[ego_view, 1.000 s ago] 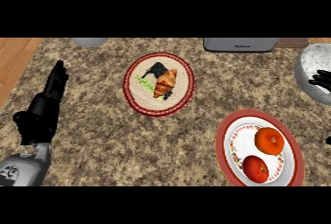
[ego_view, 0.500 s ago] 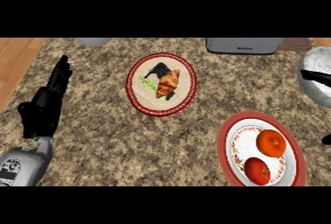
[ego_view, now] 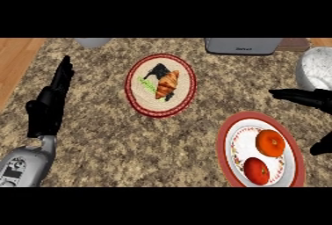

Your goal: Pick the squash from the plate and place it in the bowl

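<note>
right hand (ego_view: 304, 97) – fingers straight, above plate (ego_view: 228, 145) | squash (ego_view: 270, 143) on plate (untouched) | left hand (ego_view: 50, 105) – fingers straight, resting

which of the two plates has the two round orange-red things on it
The red-rimmed white plate at the lower right, near the right hand. It carries two round orange-red pieces. The woven plate at centre holds a croissant instead.

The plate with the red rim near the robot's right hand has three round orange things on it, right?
Not quite. The head view shows two round orange things on the red-rimmed plate, not three. The plate does sit near the right hand.
</note>
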Controlling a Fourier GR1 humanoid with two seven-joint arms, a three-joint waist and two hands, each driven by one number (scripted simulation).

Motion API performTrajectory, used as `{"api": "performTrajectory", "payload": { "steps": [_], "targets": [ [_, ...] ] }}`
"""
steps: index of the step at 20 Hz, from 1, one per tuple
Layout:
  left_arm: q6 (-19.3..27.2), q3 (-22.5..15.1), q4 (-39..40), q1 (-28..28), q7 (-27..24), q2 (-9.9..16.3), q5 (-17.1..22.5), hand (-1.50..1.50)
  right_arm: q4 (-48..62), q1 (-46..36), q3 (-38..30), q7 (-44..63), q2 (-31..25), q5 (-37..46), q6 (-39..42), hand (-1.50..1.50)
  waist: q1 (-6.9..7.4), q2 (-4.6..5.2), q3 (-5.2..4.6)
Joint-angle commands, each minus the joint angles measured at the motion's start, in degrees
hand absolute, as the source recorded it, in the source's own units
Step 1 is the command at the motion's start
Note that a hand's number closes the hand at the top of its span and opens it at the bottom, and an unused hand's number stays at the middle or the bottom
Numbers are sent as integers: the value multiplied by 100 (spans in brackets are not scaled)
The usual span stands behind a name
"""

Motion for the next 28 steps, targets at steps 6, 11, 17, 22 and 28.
{"api": "performTrajectory", "payload": {
  "steps": [6,11,17,22,28],
  "targets": [
    [-5,137,-73,210,-41,-126,-84,0,297,-111,949,-643,186,1147,37,-150,-102,-39,-9],
    [-71,171,63,13,29,-272,-269,0,802,-298,998,-473,521,1705,-174,-150,-157,-44,-10],
    [-399,502,-44,24,174,-102,-174,0,1583,-714,971,-459,1251,2087,-315,-150,-123,-38,-8],
    [-266,443,174,32,-70,-399,-469,0,1540,-301,1012,-565,1404,2359,-571,-150,-186,-47,-11],
    [-658,746,55,-82,138,-297,-259,0,2865,-963,827,-976,1934,2799,-810,-150,-119,-31,-7]
  ]
}}
